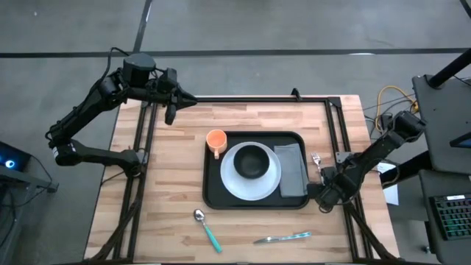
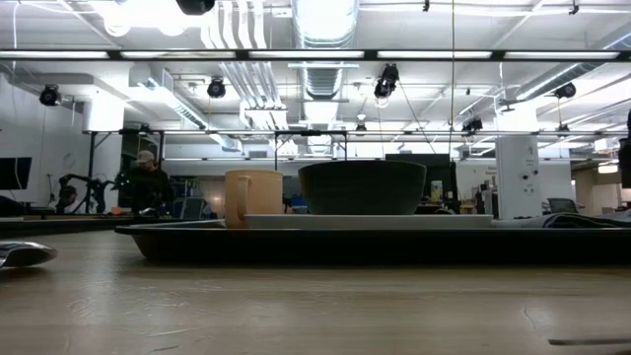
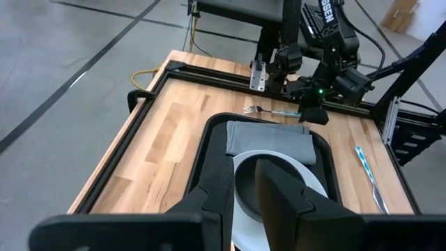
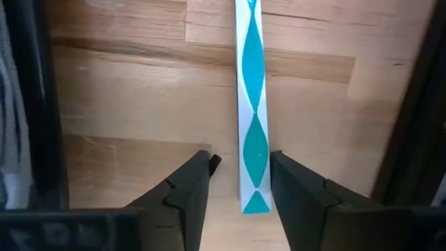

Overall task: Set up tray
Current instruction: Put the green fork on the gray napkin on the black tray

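Fork [image 4: 252,111] pickup is your step: right claw [image 4: 240,183] spread astride its handle, so pinch, then lift toward the tray [image 1: 213,193].

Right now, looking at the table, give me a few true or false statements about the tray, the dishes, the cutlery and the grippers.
1. The black bowl sits on the white plate inside the tray. True.
2. The orange cup stands on the bare wood outside the tray. False: it stands in the tray's corner.
3. The right gripper has its fingers on either side of the fork's teal-patterned handle. True.
4. The spoon lies on the grey napkin. False: it lies on the wood in front of the tray.
5. The left gripper holds the knife. False: it is empty, behind the tray.
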